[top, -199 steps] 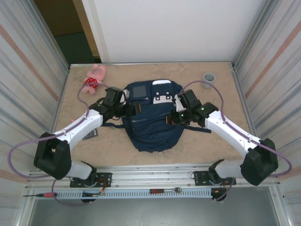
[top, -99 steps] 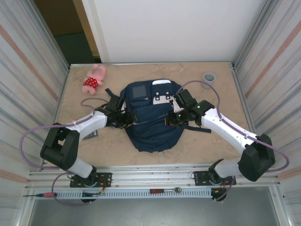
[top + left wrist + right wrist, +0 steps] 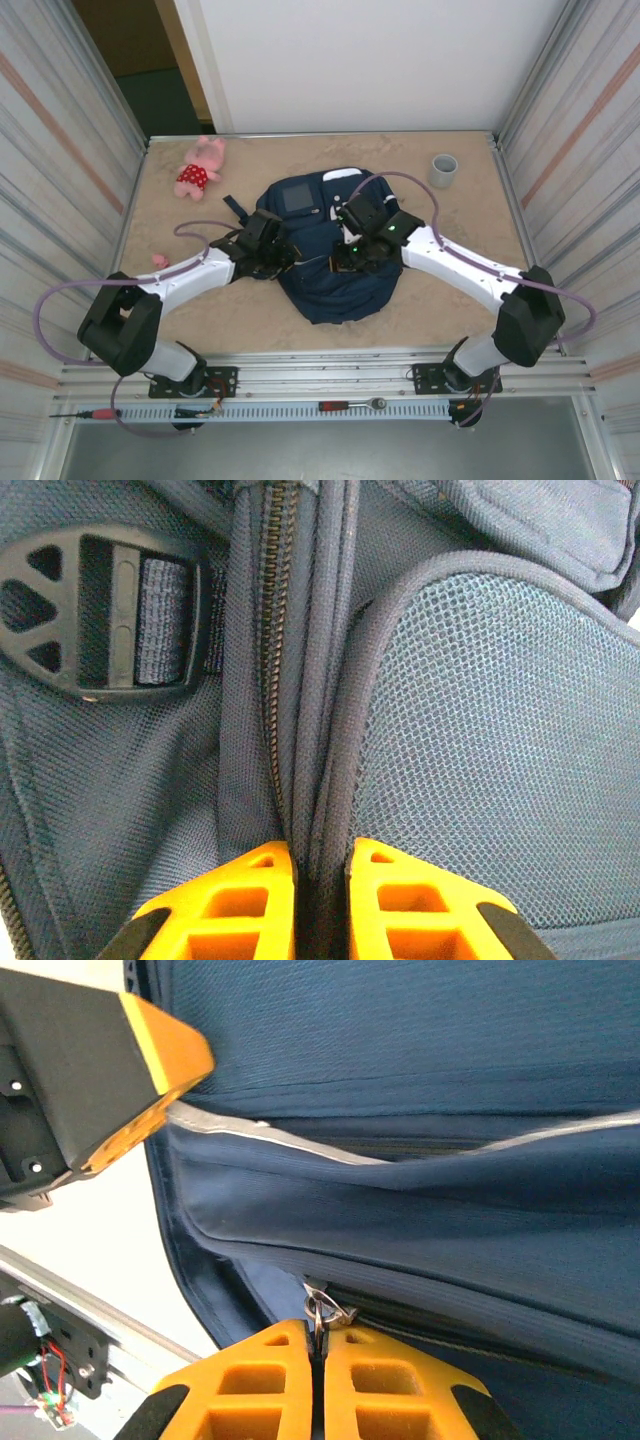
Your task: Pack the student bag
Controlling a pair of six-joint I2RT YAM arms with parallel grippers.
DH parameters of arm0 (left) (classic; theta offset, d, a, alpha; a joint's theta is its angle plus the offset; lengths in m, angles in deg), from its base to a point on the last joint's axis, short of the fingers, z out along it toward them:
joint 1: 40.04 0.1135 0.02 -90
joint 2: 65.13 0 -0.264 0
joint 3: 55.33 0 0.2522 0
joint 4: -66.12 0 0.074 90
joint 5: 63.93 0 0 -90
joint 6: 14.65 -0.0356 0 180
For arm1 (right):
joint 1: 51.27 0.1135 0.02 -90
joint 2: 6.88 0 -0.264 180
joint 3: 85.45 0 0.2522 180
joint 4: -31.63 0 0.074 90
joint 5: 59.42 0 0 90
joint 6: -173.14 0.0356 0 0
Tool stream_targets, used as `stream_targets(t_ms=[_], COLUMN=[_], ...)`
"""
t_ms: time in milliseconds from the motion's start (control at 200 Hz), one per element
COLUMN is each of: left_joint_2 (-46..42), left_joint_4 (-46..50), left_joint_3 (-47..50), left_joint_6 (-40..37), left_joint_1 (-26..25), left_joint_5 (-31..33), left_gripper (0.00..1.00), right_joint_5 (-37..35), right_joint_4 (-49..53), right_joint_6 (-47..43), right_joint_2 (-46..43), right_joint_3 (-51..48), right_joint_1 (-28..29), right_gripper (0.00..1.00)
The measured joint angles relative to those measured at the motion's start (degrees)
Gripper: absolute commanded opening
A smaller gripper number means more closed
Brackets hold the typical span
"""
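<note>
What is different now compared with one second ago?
The left gripper moved in to the student bag and its jaws closed on a seam fold. The right gripper, shut on the zipper pull, slid leftward. The pink toy and grey cup stayed put.

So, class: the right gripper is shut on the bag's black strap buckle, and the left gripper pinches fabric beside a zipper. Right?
Not the buckle: the right wrist view shows the right gripper shut on the metal zipper pull of the student bag. The left gripper does pinch fabric beside a zipper.
</note>
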Motion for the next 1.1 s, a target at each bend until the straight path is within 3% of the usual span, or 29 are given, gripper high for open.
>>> stream_targets(t_ms=[306,376,471,546,646,757,882,1102], left_joint_2=[0.0,0.0,0.0,0.0,-0.2,-0.7,-0.8,-0.8], left_joint_4=[0.0,0.1,-0.4,-0.8,-0.5,0.8,1.4,1.4], left_joint_3=[-0.1,-0.1,-0.1,-0.5,-1.5,-2.4,-2.6,-2.6], left_joint_6=[2.1,2.0,1.5,0.3,-3.1,-7.4,-11.0,-13.3], left_joint_1=[-0.4,0.0,0.8,1.8,3.6,5.5,6.5,7.4], left_joint_5=[3.1,3.9,2.9,0.9,-2.0,-4.6,-6.8,-9.0], left_gripper=[0.00,0.00,0.00,0.00,0.00,0.00,0.00,0.00], right_joint_5=[0.2,0.5,2.0,4.1,8.1,11.1,11.9,11.1], right_joint_4=[-5.8,-6.1,-7.2,-8.5,-7.8,-5.6,-4.9,-2.9], right_joint_6=[8.2,8.7,7.3,4.0,-3.0,-13.5,-31.5,-68.2], right_joint_2=[8.3,9.0,8.8,7.6,2.7,-5.0,-11.3,-6.0], right_joint_3=[3.2,3.8,3.8,3.4,2.1,1.0,0.0,-0.9], right_joint_1=[3.8,3.8,4.0,4.1,2.3,-3.7,-9.6,-11.6], right_gripper=[0.00,0.13,0.47,0.56,0.63,0.70,0.76,0.74])
